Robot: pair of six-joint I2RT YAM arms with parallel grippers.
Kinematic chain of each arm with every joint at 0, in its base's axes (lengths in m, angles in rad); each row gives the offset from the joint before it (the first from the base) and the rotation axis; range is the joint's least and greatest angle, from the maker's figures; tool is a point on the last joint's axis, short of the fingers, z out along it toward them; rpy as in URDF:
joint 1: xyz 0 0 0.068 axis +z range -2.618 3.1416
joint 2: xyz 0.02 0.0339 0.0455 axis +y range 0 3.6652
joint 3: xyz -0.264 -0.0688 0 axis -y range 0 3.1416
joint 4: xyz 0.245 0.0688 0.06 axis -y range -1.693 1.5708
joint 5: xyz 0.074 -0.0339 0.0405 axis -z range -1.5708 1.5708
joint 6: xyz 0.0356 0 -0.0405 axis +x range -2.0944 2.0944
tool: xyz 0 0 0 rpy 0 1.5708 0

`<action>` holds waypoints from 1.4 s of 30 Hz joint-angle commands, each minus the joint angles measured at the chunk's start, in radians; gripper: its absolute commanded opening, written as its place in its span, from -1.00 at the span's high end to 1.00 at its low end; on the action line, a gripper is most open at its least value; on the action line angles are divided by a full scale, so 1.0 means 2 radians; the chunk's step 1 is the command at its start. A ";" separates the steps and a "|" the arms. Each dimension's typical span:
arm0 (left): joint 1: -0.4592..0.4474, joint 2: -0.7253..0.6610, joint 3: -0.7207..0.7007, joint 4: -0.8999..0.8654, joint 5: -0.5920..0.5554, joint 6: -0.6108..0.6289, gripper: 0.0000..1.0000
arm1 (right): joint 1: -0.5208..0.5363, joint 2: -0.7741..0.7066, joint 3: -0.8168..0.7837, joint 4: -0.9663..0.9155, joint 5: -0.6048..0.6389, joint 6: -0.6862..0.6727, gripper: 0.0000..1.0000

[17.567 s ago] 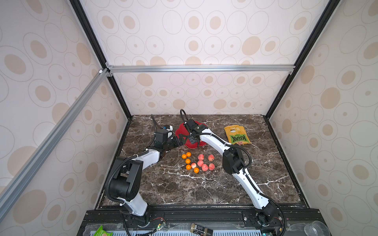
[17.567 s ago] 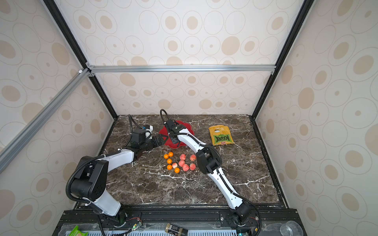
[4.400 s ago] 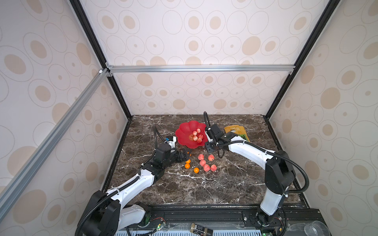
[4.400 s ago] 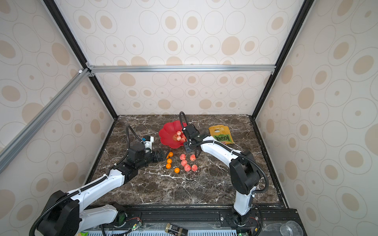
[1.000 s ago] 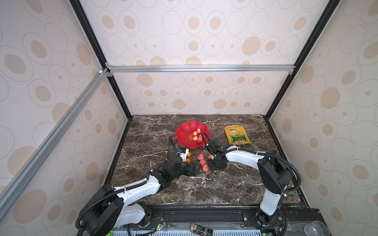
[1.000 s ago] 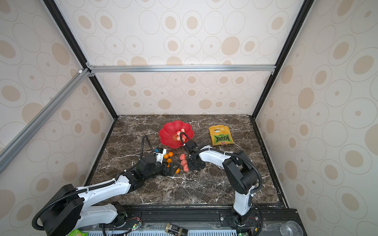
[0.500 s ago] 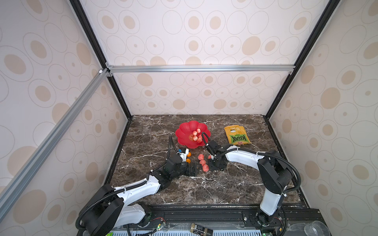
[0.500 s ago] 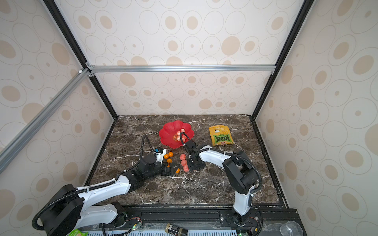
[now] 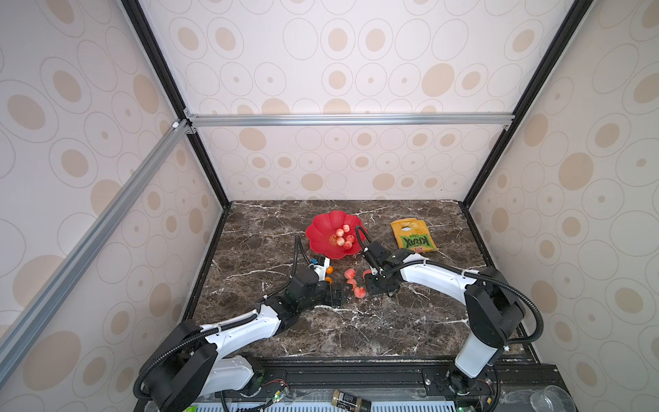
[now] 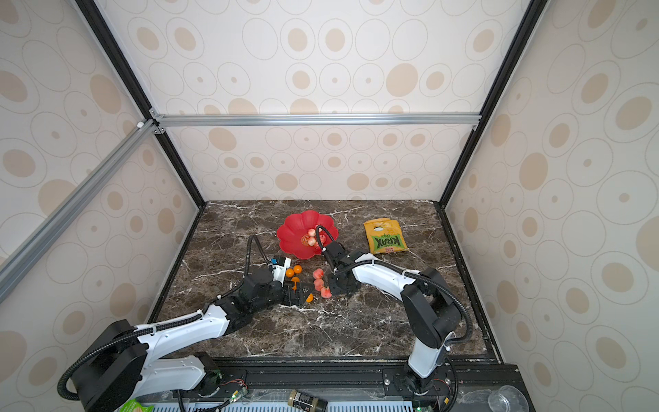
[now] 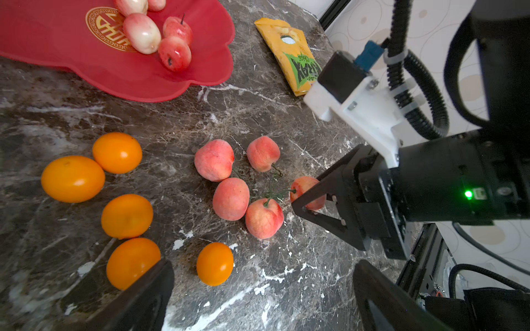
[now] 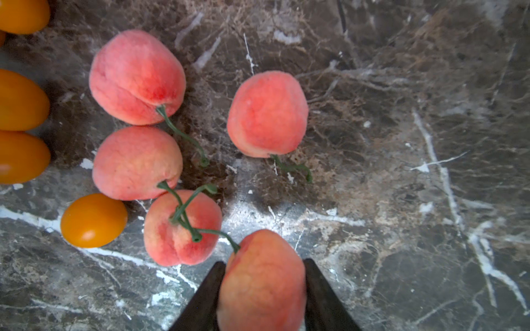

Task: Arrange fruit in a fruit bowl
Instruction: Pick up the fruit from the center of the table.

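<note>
My right gripper points down at the middle of the table, its arm bent low from the near right corner. Its two black fingers are pressed against either side of a small fuzzy pink-red peach-like fruit (its green stem crosses onto a neighbour). Four more loose pink-red fruits lie just to its left, touching or nearly so. My left arm stretches flat from the near left corner. My left gripper is low over the table with its jaws spread wide and nothing between them, one finger just beside the small round bright orange fruits clustered left of the pink ones. Farther back, at the centre, sits the shallow glossy red flower-shaped bowl with several pink fruits beside its gold mark. To its right lies a yellow-green snack bag. All of it rests on the dark brown marble tabletop with white veins, boxed in by cream wall panels printed with beige ovals and crossed by a silver aluminium rail.
</note>
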 commanded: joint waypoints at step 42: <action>0.043 0.004 0.041 0.030 -0.002 -0.008 -0.96 | 0.004 -0.057 0.055 -0.058 0.030 -0.014 0.14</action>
